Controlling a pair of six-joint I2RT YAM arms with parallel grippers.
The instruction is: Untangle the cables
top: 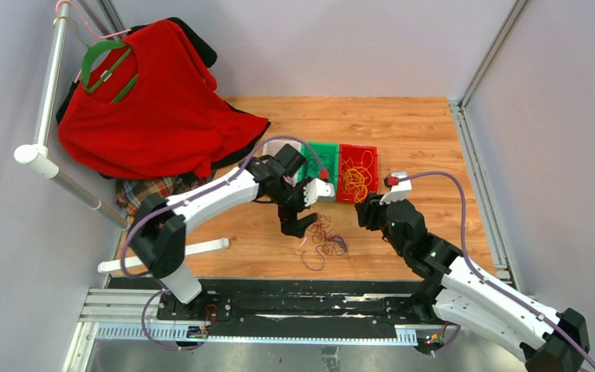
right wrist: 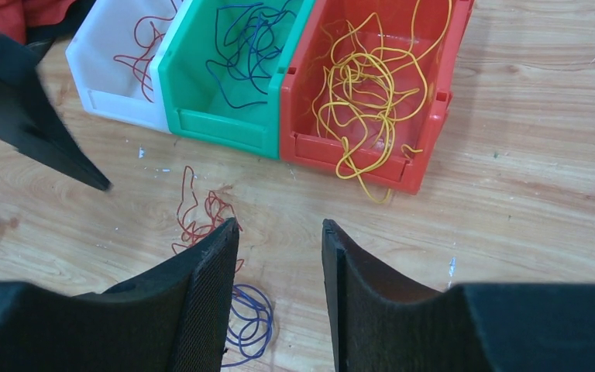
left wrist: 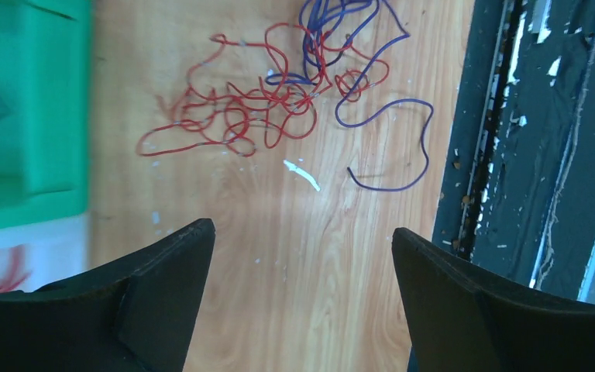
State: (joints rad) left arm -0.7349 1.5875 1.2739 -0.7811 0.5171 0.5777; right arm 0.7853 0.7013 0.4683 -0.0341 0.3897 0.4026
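A tangle of cables lies on the wooden surface, in front of three bins. It is made of thin dark red wires and purple ones that cross over each other. One purple end runs out toward the black rail at the near edge.

The left gripper hangs over the surface just beside this tangle. Its fingers are wide apart and nothing is between them. The right gripper is at the other side of the tangle, with its fingers partly apart and also empty.

The bins stand in one row, side against side. The white bin holds red cables and the green bin holds purple cables. The red bin holds yellow cables, and one yellow loop hangs over its front wall down to the surface.
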